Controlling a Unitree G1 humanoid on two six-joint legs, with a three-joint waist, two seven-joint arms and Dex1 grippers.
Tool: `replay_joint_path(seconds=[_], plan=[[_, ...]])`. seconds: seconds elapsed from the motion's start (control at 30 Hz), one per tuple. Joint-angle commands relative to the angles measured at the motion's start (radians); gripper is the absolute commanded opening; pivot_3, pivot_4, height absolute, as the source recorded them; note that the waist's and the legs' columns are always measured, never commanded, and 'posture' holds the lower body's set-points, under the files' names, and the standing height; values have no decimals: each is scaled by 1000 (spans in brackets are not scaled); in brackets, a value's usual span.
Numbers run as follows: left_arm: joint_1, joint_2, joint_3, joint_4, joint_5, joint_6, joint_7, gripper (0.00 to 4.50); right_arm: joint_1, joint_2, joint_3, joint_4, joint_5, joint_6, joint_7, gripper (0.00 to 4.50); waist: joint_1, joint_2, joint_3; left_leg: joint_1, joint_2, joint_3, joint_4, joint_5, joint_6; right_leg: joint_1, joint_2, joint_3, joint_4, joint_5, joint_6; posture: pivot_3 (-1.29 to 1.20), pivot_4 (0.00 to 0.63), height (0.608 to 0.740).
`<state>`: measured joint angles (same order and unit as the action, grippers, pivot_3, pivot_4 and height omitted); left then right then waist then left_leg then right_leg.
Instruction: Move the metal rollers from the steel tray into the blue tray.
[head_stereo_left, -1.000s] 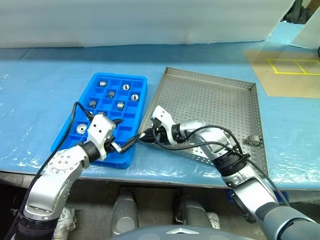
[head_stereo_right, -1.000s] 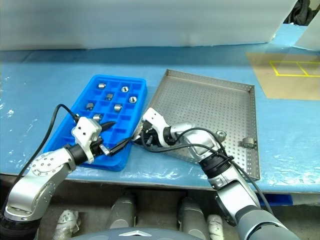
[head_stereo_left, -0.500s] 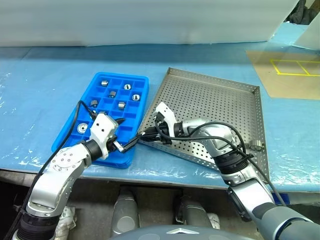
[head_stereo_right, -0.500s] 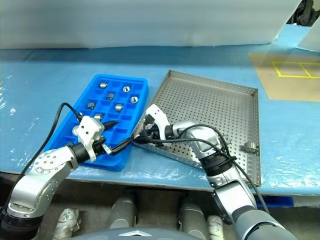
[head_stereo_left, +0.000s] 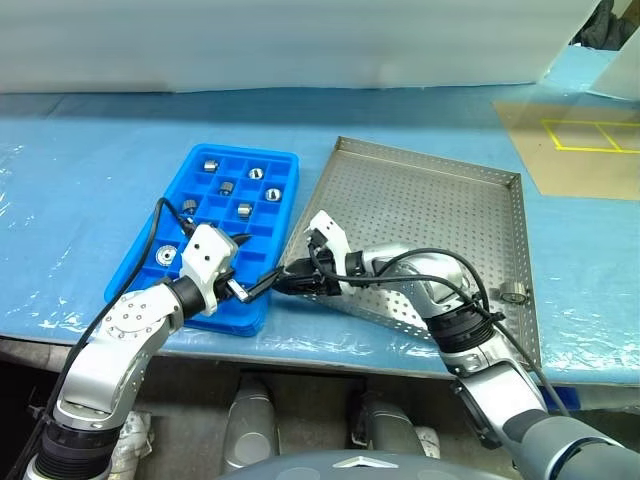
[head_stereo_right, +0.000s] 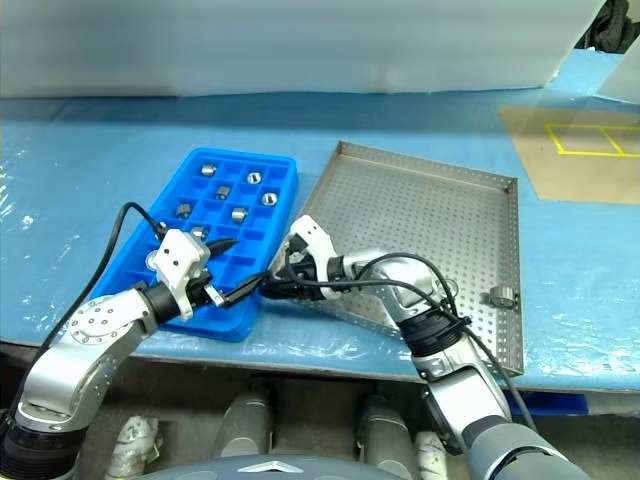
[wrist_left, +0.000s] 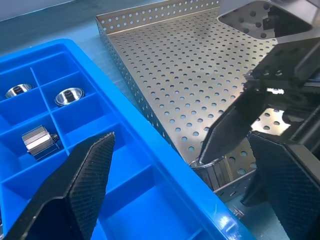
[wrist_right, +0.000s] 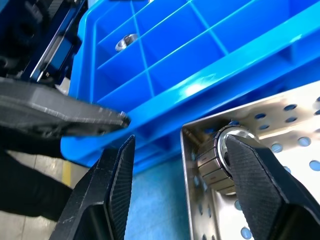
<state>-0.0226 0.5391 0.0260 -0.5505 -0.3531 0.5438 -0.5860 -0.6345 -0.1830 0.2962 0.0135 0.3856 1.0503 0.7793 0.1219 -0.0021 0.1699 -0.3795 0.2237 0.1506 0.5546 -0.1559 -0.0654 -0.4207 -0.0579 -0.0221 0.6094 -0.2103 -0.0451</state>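
— Head pair: looking forward and down from above, over both arms, taking in the whole blue tray (head_stereo_left: 215, 225) and steel tray (head_stereo_left: 440, 215) side by side, almost identical framing
— Wrist views: far closer, low over the near corner of the steel tray (wrist_left: 165, 75)
— Shared ground?
— Blue tray edge (wrist_right: 215, 60) against that corner, seen from opposite sides

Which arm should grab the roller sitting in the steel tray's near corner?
Right. The right gripper is open right at that roller in the steel tray corner; the left gripper hovers over the blue tray.
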Motion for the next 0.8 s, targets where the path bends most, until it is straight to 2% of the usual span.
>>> replay_joint_path(seconds=[0.03, 0.23, 0.53, 0.63, 0.8], plan=[[-15, 3, -7, -24, -1, -6, 1, 4500, -25, 19, -30, 18, 6, -9, -36, 2943, 0, 0, 0, 0, 0, 0, 0, 0, 0, 0, 0, 0, 0, 0, 0, 172, 150, 740], [-25, 3, -16, -25, -3, -2, 5, 4500, -30, -25, 51, 39, -84, -126, -46, 2943, 1, 0, 0, 0, 0, 0, 0, 0, 0, 0, 0, 0, 0, 0, 0, 168, 150, 740], [-32, 4, -21, -29, -3, 3, 8, 4500, -15, -28, 86, 53, -131, -190, -49, 2943, 0, 0, 0, -1, 0, 0, 0, 0, 0, 0, 0, 0, 0, 0, 0, 166, 150, 740], [-30, 2, -13, -31, -4, 3, 13, 4500, -13, -15, 73, 56, -128, -198, -53, 2373, 0, 0, 0, 0, 0, 0, 0, 0, 0, 0, 0, 0, 0, 0, 0, 165, 150, 740], [-19, -6, 23, -41, -18, 2, 35, 4500, -16, -14, 58, 62, -135, -240, -53, 723, 0, 0, 0, 0, 0, 0, 0, 0, 0, 0, 0, 0, 0, 0, 0, 176, 150, 740]])
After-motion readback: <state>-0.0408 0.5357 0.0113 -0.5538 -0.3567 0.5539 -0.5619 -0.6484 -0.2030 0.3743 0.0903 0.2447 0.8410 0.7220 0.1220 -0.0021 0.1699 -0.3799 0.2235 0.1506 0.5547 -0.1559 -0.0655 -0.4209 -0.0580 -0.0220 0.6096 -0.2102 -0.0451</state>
